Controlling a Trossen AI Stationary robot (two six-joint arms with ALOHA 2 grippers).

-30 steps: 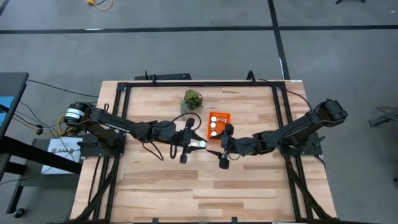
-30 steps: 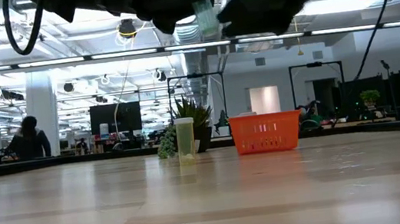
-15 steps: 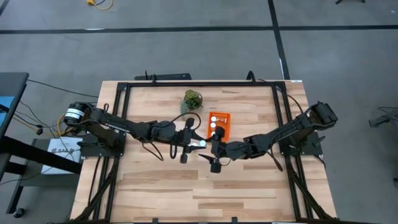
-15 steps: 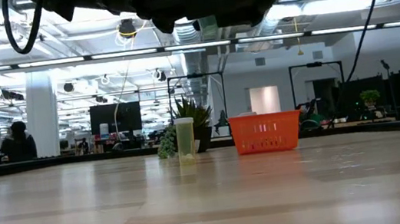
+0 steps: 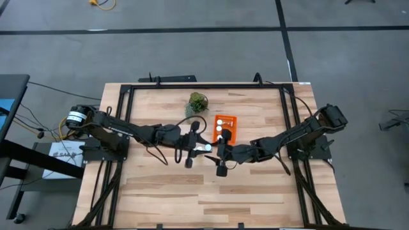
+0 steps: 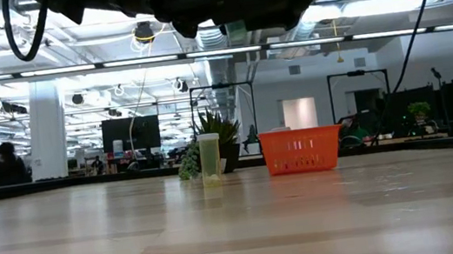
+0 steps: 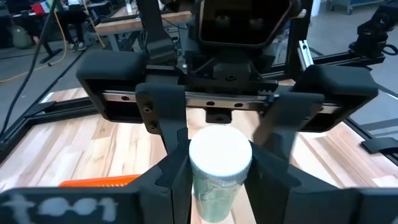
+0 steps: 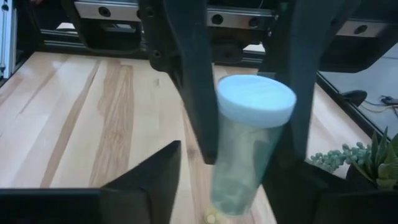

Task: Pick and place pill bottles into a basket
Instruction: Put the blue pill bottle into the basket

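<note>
With the left gripper [image 5: 203,148], clamps one pill bottle [image 7: 219,163] by its sides, white cap up, off the table [image 5: 160,185] and just beside the basket [image 5: 231,121]. Meets it with the right gripper [image 5: 219,153], fingers spread apart on either side of the bottle, not closed on it. Looks like a hand-over in mid-air. Leaves a second bottle [image 6: 210,160] upright on the wood near the plant [image 5: 197,101], and shows three white caps [image 5: 219,124] already in the basket.

Risks dropping the bottle if released before the right fingers close. Risks tipping or squeezing it out if closed off-centre on the smooth round wall. Risks knocking the light basket with either wrist, working so close to it.
</note>
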